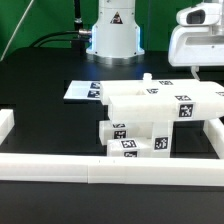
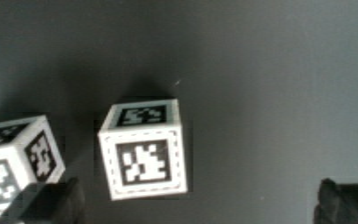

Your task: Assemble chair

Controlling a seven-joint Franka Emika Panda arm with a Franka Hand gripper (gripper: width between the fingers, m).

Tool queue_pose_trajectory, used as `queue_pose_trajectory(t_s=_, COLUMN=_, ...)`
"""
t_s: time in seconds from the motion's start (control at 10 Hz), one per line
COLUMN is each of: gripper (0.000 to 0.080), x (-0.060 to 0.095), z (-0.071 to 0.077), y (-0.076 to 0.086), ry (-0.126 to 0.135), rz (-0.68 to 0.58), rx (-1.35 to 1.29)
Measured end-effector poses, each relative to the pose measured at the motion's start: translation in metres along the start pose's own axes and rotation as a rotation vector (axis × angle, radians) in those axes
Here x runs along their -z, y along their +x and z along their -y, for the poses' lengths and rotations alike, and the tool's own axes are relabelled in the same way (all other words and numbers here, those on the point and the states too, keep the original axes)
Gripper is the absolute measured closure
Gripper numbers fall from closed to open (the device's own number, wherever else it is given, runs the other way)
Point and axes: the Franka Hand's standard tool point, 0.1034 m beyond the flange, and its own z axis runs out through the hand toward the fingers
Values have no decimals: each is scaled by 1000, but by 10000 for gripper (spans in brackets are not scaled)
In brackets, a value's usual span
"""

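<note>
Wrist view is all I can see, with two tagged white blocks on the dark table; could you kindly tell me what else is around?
Observer: Several more white chair parts sit bunched together, centre to the exterior view's right.
Operator: Is anything flat nearby?
Observer: Yes, the marker board lies beside them, toward the exterior view's left.
Operator: And along the edges?
Observer: A white border rail runs across the near side.

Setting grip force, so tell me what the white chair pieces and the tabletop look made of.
Chair pieces: probably hard plastic, white, smooth with a slight sheen; chunky blocks with crisp moulded edges. Tabletop: black and matte, showing only dull reflections; could be a mat or coated board, cannot tell.
</note>
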Motion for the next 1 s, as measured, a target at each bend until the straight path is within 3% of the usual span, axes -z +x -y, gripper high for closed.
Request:
queue_pose_trajectory(t_s=0.4, gripper=151, x=-9, z=-4, y=-2, ry=-11, rz=10, rx=16)
queue_pose_trajectory(t_s=0.7, gripper=151, x=-17, z=-9, y=14, ry=-15, rz=5, rx=26)
queue_pose_trajectory(t_s=1.0, gripper=151, x=-24, z=-5, y=11, ry=-20, rz=13, rx=22)
